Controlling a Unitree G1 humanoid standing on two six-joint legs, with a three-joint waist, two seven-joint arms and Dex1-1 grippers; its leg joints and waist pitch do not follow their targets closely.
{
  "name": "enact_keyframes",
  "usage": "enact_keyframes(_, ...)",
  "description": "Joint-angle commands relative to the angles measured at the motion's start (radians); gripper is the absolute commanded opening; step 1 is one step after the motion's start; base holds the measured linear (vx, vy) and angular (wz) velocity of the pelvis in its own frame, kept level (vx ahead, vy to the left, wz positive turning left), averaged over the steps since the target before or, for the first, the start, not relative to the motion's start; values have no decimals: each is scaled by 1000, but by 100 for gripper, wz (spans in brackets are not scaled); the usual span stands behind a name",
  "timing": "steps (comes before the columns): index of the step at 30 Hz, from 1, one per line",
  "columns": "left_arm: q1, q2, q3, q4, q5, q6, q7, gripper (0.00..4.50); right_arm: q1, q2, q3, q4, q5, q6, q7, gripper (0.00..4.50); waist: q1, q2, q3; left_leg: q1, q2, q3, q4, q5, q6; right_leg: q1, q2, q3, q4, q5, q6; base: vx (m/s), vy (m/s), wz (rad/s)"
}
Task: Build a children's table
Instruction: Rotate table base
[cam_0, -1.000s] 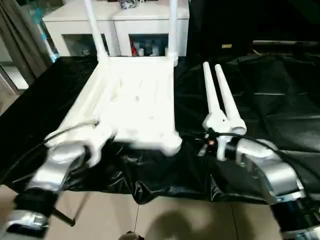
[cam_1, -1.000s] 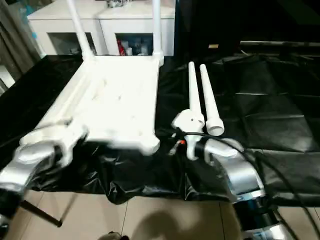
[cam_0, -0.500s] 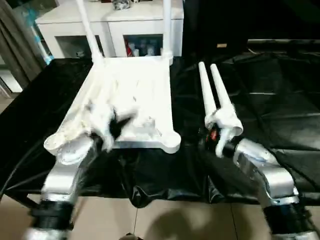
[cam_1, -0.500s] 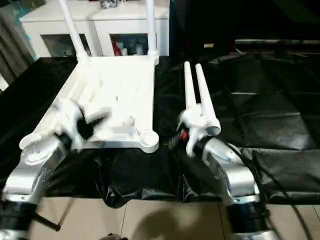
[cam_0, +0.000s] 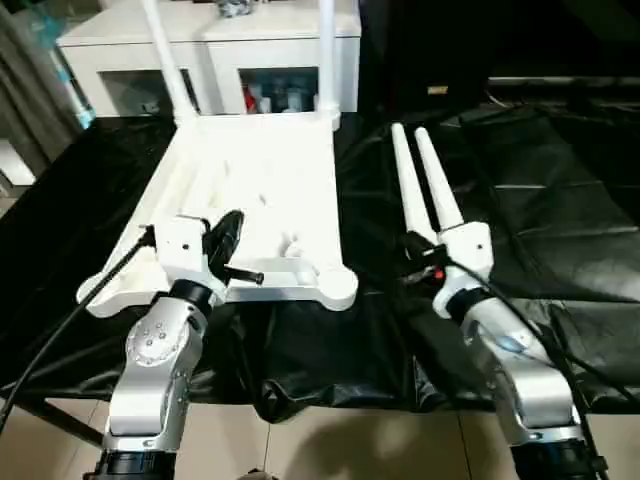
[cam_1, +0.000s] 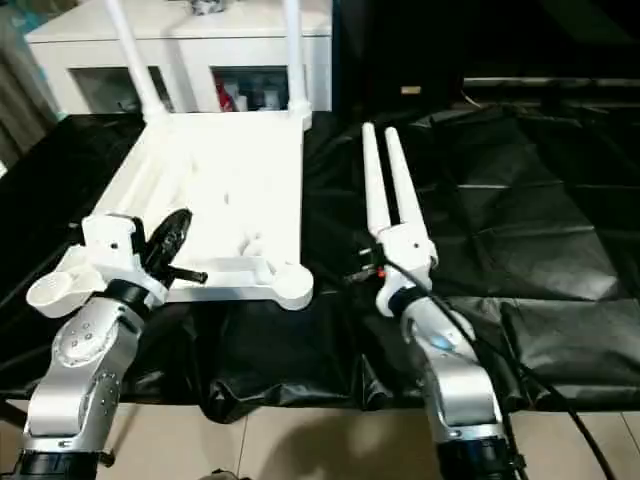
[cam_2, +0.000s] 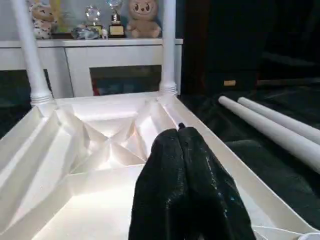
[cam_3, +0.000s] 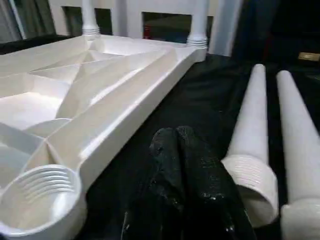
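Note:
The children's table's white tabletop (cam_0: 270, 175) lies underside up on black sheeting. Two white legs (cam_0: 165, 60) (cam_0: 326, 50) stand upright in its far corner sockets. The near right socket (cam_3: 42, 192) is empty and so is the near left one (cam_1: 50, 290). Two loose legs (cam_0: 405, 180) (cam_0: 432, 185) lie side by side on the sheeting, right of the tabletop, flared ends toward me. My left gripper (cam_2: 180, 132) hangs shut and empty above the tabletop's near left part. Shut and empty too, my right gripper (cam_3: 175, 135) hovers low between the near right socket and the loose legs' flared ends.
Black sheeting (cam_0: 540, 200) covers the work table, and its front edge drops to a tiled floor (cam_0: 330, 450). A white cabinet (cam_0: 250, 40) with glass fronts stands right behind the tabletop. Cables run along both forearms.
My left arm has risen from the tabletop's near left corner and now points over the tabletop. The right arm has edged forward toward the loose legs. The camera has shifted a little.

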Motion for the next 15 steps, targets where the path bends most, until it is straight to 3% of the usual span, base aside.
enact_keyframes(1,2,3,-1,-13,10,8,6,0,-13,1,2,5,-2,13,-3,3,-2,-11,-60,13,9,-6,-73,-324,1,32,-35,34,-99,-401,-64,0,0,0)
enact_keyframes(15,2,3,-1,-13,10,8,6,0,-13,1,2,5,-2,13,-3,3,-2,-13,-62,11,9,-8,-74,-325,-2,33,-35,35,-97,-383,-64,0,0,0)
